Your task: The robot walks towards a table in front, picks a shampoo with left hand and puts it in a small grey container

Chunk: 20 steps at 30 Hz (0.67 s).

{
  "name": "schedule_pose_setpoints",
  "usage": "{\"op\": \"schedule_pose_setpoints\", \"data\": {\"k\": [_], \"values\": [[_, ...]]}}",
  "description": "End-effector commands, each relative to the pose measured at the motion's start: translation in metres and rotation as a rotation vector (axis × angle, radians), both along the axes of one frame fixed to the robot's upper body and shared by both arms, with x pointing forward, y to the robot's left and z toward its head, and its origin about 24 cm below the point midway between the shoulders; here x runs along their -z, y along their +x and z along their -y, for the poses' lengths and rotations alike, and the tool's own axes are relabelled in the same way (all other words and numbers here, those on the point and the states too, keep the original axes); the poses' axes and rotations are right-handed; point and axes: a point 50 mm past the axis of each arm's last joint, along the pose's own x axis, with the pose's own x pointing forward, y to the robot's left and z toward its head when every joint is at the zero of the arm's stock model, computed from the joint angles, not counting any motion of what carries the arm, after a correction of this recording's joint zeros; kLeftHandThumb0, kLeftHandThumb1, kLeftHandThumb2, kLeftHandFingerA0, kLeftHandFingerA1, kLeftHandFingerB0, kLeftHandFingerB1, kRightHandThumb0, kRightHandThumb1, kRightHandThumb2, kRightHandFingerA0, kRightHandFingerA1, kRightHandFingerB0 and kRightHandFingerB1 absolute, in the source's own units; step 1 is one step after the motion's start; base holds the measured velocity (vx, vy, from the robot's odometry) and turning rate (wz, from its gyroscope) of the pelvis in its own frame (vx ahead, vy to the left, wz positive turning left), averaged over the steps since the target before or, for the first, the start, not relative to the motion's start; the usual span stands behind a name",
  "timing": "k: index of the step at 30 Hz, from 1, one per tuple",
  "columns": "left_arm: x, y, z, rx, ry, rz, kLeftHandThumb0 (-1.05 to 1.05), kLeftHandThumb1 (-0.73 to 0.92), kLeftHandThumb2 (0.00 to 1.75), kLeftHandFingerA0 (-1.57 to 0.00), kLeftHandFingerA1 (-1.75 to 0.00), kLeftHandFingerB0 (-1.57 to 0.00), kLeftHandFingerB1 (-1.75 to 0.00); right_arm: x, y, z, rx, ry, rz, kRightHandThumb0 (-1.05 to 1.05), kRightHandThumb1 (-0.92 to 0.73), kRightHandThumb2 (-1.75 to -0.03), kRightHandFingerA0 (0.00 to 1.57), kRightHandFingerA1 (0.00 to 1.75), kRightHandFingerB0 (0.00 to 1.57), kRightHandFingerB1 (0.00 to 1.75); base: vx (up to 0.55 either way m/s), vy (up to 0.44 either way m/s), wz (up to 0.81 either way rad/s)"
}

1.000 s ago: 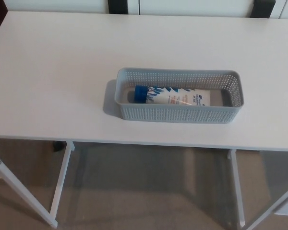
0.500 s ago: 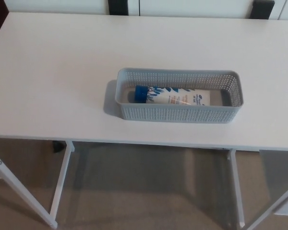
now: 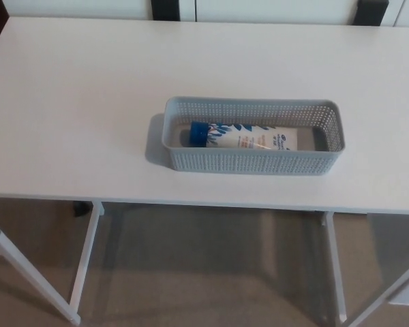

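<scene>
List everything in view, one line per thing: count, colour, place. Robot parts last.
table: one, white, fills most of the view
container: one, grey, perforated, on the table, right of centre
shampoo: one, white with a blue cap, lying inside the container, cap toward picture left
legs: white, under the table's near edge
floor: grey-beige, below the table
dark shapes: two, black, beyond the table's far edge
hands: none in view
</scene>
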Motion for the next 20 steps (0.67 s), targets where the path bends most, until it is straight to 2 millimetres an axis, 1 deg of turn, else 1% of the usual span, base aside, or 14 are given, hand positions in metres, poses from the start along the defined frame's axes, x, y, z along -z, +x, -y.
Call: {"op": "schedule_pose_setpoints", "data": {"k": [1, 3, 4, 7, 8, 11, 12, 17, 18, 20], "values": [[-0.0022, 0.0014, -0.0037, -0.004, 0.035, 0.061, -0.54, 0.78, 0.63, -0.45, -0.48, -0.4, -0.38, -0.0056, -0.0016, 0.0116, 0.024, -0.034, 0.006, -0.31, -0.71, -0.61, 0.54, 0.42, 0.47, 0.38, 0.0, 0.0, 0.0], [-0.0013, -0.0004, -0.0043, 0.005, 0.043, 0.042, -0.54, 0.78, 0.63, -0.45, -0.48, -0.4, -0.38, -0.0057, -0.0038, 0.0128, 0.029, -0.037, 0.008, -0.31, -0.71, -0.61, 0.54, 0.42, 0.47, 0.38, 0.0, 0.0, 0.0], [-0.0012, -0.0008, -0.005, -0.001, 0.044, 0.039, -0.52, 0.77, 0.63, -0.46, -0.46, -0.41, -0.38, -0.0061, -0.003, 0.0129, 0.027, -0.038, 0.01, -0.32, -0.71, -0.61, 0.59, 0.45, 0.45, 0.37, 0.0, 0.0, 0.0], [-0.001, -0.0015, -0.0062, -0.01, 0.047, 0.034, -0.52, 0.77, 0.63, -0.46, -0.46, -0.41, -0.38, -0.0067, -0.0017, 0.0131, 0.025, -0.04, 0.013, -0.32, -0.71, -0.61, 0.59, 0.45, 0.45, 0.37, 0.0, 0.0, 0.0], [-0.0014, -0.0014, -0.0074, -0.01, 0.048, 0.028, -0.52, 0.77, 0.63, -0.46, -0.43, -0.39, -0.37, -0.007, -0.0007, 0.0133, 0.024, -0.043, 0.016, -0.34, -0.71, -0.61, 0.62, 0.45, 0.46, 0.37, 0.0, 0.0, 0.0], [-0.0019, -0.0014, -0.0093, -0.011, 0.048, 0.019, -0.52, 0.77, 0.63, -0.46, -0.43, -0.39, -0.37, -0.0076, 0.0009, 0.0136, 0.024, -0.047, 0.02, -0.34, -0.71, -0.61, 0.62, 0.45, 0.46, 0.37, 0.0, 0.0, 0.0], [-0.0022, -0.0009, -0.0094, -0.001, 0.052, 0.016, -0.53, 0.77, 0.63, -0.45, -0.44, -0.41, -0.37, -0.0079, 0.0009, 0.0136, 0.024, -0.044, 0.024, -0.32, -0.72, -0.61, 0.59, 0.44, 0.48, 0.38, 0.0, 0.0, 0.0], [-0.0031, 0.0024, -0.0087, 0.035, 0.069, 0.019, -0.54, 0.76, 0.63, -0.45, -0.45, -0.42, -0.37, -0.0093, 0.0038, 0.0142, 0.036, -0.036, 0.036, -0.31, -0.72, -0.61, 0.58, 0.43, 0.48, 0.38, 0.0, 0.0, 0.0], [-0.0035, 0.0032, -0.0087, 0.042, 0.071, 0.019, -0.54, 0.77, 0.63, -0.45, -0.44, -0.4, -0.37, -0.0095, 0.0045, 0.0142, 0.043, -0.032, 0.037, -0.39, -0.62, -0.8, 0.54, 0.54, 0.41, 0.47, 0.0, 0.0, 0.0], [-0.0037, 0.0038, -0.0088, 0.047, 0.073, 0.019, -0.54, 0.77, 0.63, -0.45, -0.44, -0.4, -0.37, -0.0097, 0.005, 0.0142, 0.047, -0.028, 0.038, -0.39, -0.62, -0.8, 0.54, 0.54, 0.41, 0.47, 0.0, 0.0, 0.0]]}}
